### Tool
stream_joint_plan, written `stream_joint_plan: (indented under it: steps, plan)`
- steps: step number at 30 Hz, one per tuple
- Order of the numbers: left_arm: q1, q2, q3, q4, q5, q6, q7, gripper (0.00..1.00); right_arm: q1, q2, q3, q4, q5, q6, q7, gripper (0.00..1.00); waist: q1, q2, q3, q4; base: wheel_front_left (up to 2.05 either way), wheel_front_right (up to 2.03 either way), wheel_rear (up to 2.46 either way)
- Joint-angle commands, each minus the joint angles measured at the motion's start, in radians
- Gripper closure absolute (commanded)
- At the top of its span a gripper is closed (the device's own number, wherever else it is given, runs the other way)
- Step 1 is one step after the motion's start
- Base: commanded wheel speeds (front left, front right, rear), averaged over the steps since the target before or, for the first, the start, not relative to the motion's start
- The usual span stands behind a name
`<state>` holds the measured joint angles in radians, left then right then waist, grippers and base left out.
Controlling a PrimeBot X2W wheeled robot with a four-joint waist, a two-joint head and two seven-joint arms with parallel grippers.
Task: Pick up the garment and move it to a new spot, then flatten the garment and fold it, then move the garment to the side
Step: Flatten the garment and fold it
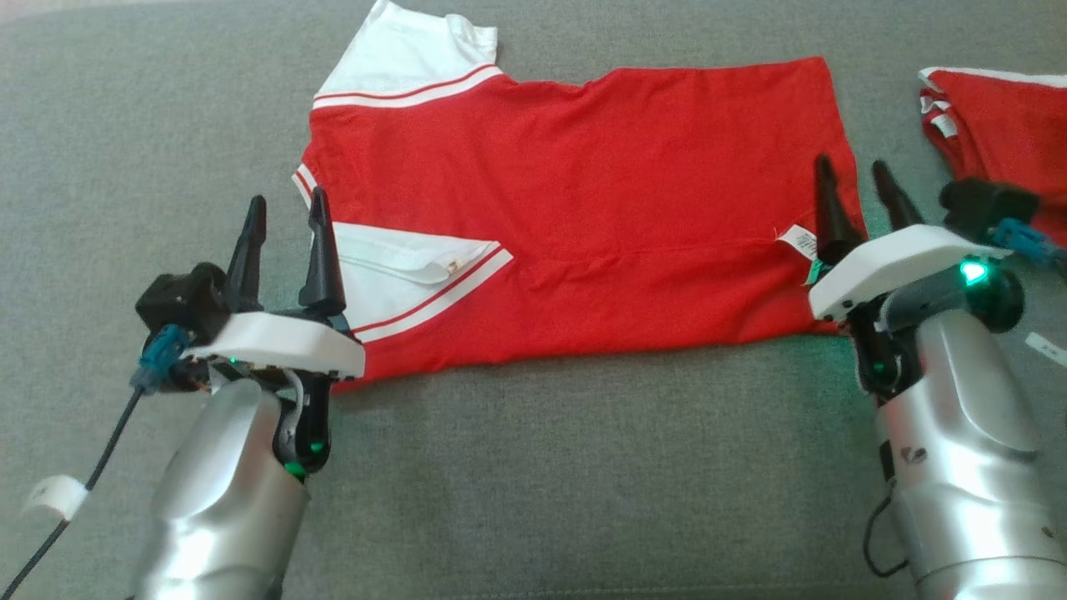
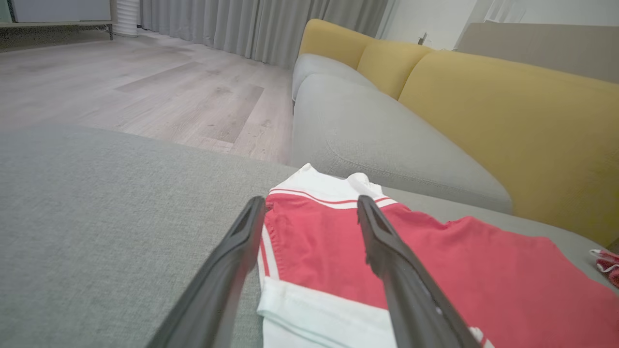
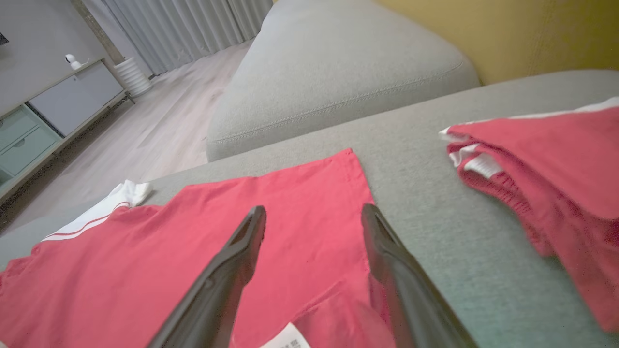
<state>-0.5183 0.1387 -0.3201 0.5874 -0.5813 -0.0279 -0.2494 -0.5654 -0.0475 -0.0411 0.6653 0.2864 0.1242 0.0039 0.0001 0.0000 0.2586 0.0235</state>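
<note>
Red shirt (image 1: 583, 208) lies half-folded on the grey cushion (image 1: 533, 467); left end effector (image 1: 288, 200) and right end effector (image 1: 852, 164) stand open at its ends. Pinch both layers evenly, lift together, keep edges aligned.

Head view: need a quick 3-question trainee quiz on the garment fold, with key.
1. True or false: the left gripper is shut on the red garment.
2. The white care label lies nearest to: A) the right gripper; B) the left gripper; C) the far white sleeve.
3. What lies on the grey cushion to the right of the red garment?
Key: 1 false, the left gripper stands open with nothing between its fingers; 2 A; 3 a second red-and-white garment.
</note>
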Motion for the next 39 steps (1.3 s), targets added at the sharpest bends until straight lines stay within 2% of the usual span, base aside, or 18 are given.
stream_joint_plan:
  steps: [1, 6, 11, 22, 27, 31, 39]
  plan:
    - [-0.034, 0.017, 0.042, -0.037, -0.001, -0.006, -0.011, 0.00, -0.032, -0.003, 0.006, -0.023, -0.025, 0.007, -0.023, 0.00, -0.0001, 0.0000, -0.006, 0.001, 0.00, 0.00, 0.00]
    - [0.024, 0.020, 0.067, -0.109, 0.011, -0.015, -0.012, 0.00, -0.021, -0.003, -0.046, -0.050, -0.082, 0.007, -0.065, 0.00, -0.0001, 0.0000, -0.033, 0.003, 0.00, 0.00, 0.00]
    - [0.146, 0.037, 0.069, -0.179, 0.005, -0.011, -0.002, 0.00, 0.070, -0.003, -0.060, -0.130, -0.131, 0.007, -0.061, 0.00, -0.0001, 0.0000, -0.073, 0.003, 0.00, 0.00, 0.00]
    - [0.379, 0.060, 0.036, -0.320, -0.045, 0.057, 0.193, 0.00, 0.351, -0.003, -0.056, -0.364, -0.133, 0.007, 0.029, 0.00, -0.0001, 0.0000, -0.119, -0.001, 0.00, 0.00, 0.00]
    - [0.393, 0.047, 0.063, -0.354, -0.109, 0.075, 0.252, 0.00, 0.399, -0.003, -0.046, -0.420, -0.118, 0.007, 0.065, 0.00, -0.0001, 0.0000, -0.103, -0.019, 0.00, 0.00, 0.00]
    - [0.376, 0.039, 0.089, -0.328, -0.151, 0.090, 0.285, 0.00, 0.398, -0.003, -0.030, -0.437, -0.106, 0.007, 0.079, 0.00, -0.0001, 0.0000, -0.077, -0.037, 0.00, 0.00, 0.00]
    - [0.343, 0.030, 0.098, -0.266, -0.185, 0.091, 0.315, 0.00, 0.345, -0.003, -0.022, -0.386, -0.111, 0.007, 0.103, 0.00, -0.0001, 0.0000, -0.041, -0.056, 0.00, 0.00, 0.00]
